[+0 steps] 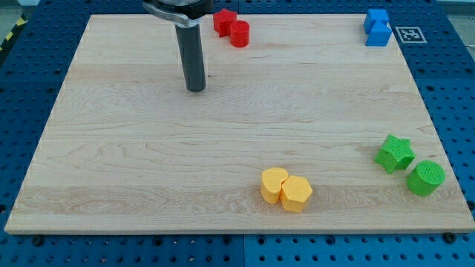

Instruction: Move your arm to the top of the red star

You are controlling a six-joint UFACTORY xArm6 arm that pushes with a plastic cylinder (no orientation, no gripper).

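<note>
The red star (224, 21) lies at the view's top, near the board's top edge, touching a red cylinder (239, 33) just to its lower right. My tip (196, 88) rests on the board to the left of and below the red star, about a block's width or two away, touching no block.
Two blue blocks (378, 27) sit together at the top right corner. A green star (394, 153) and a green cylinder (426, 178) lie at the lower right. Two yellow blocks (286, 189) touch each other near the bottom edge. The wooden board (111, 170) ends at blue pegboard.
</note>
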